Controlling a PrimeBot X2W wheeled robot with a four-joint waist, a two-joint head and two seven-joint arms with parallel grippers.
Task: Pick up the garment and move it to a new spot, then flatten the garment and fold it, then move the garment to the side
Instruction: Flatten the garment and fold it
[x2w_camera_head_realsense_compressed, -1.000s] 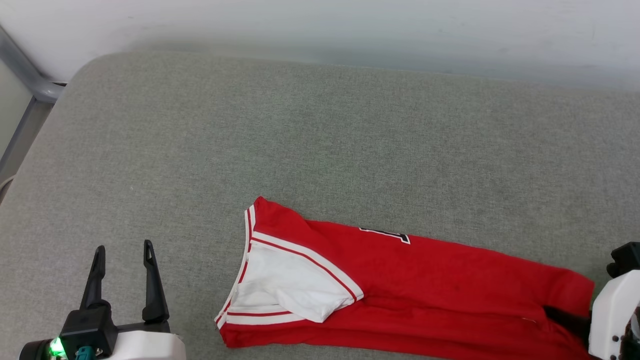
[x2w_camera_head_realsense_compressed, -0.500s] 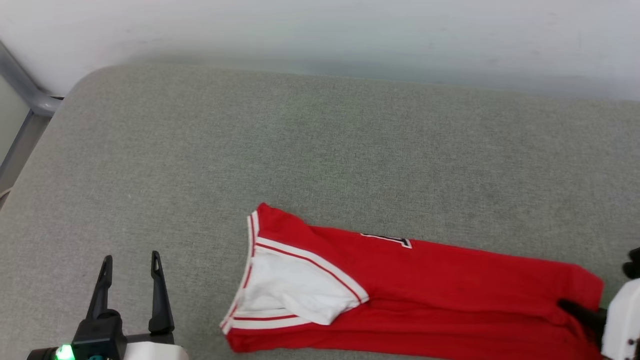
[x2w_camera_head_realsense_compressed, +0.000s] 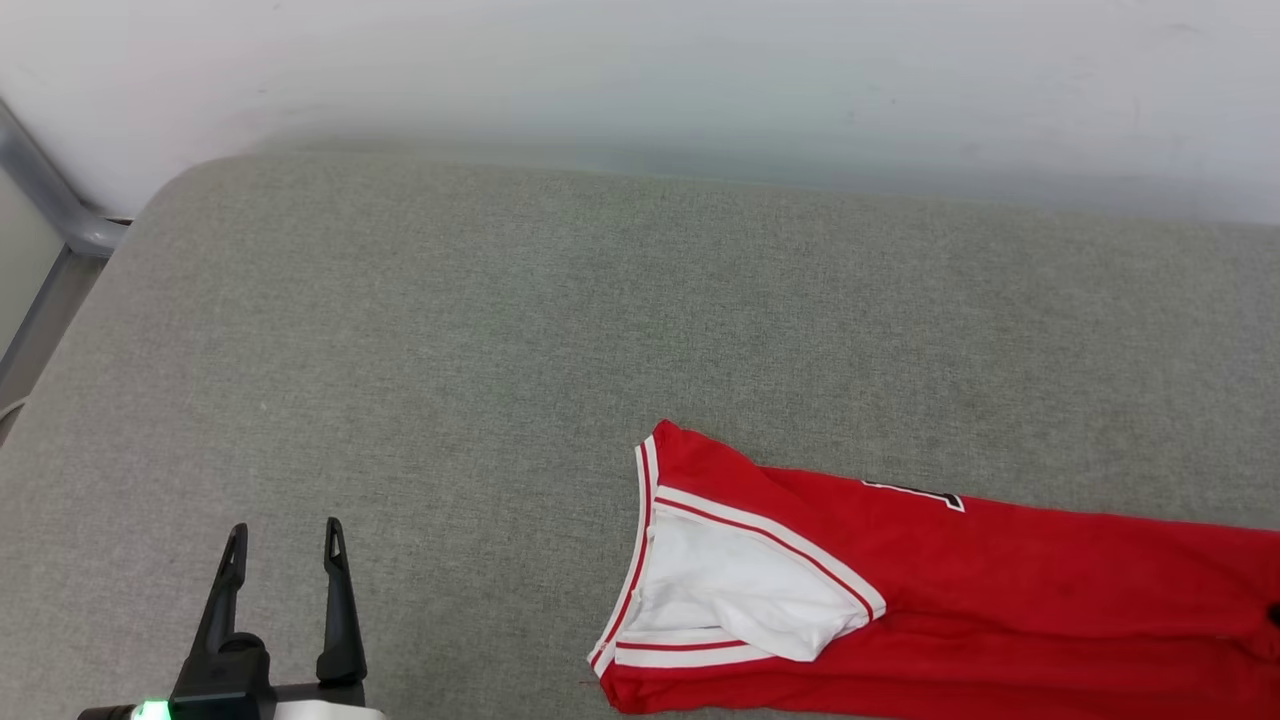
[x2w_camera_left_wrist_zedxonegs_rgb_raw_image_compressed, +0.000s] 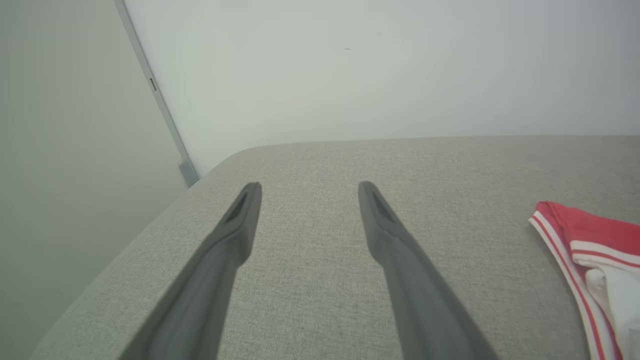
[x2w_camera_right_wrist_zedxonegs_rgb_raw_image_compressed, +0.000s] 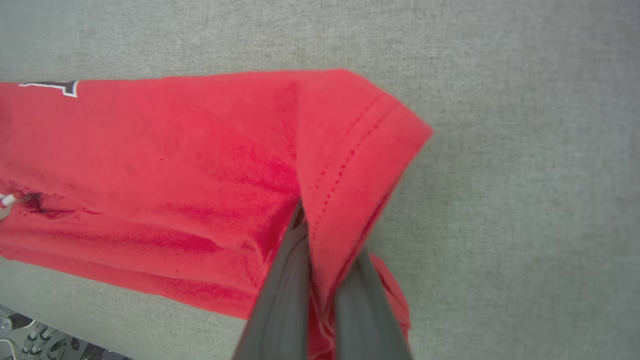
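Observation:
The garment (x2w_camera_head_realsense_compressed: 1000, 600), a red jersey with a white sleeve and red-white stripe trim, lies folded lengthwise on the grey cushion at the lower right of the head view. Its striped end (x2w_camera_left_wrist_zedxonegs_rgb_raw_image_compressed: 575, 230) shows at the right of the left wrist view. My right gripper (x2w_camera_right_wrist_zedxonegs_rgb_raw_image_compressed: 325, 235) is shut on the garment's red hem (x2w_camera_right_wrist_zedxonegs_rgb_raw_image_compressed: 350, 145), and the fabric bunches up between the two fingers. My left gripper (x2w_camera_head_realsense_compressed: 285, 528) stands open over bare cushion at the lower left, well left of the garment. Nothing lies between its fingers (x2w_camera_left_wrist_zedxonegs_rgb_raw_image_compressed: 235, 225).
The grey fabric cushion (x2w_camera_head_realsense_compressed: 500, 320) spreads wide behind and left of the garment. A white wall (x2w_camera_head_realsense_compressed: 640, 70) runs along its far edge. A grey metal post (x2w_camera_head_realsense_compressed: 50, 200) stands past the rounded left corner, where the cushion drops off.
My right gripper has shut on the hem and gone out of the head view to the right. The garment has slid right with it. The left gripper stays open.

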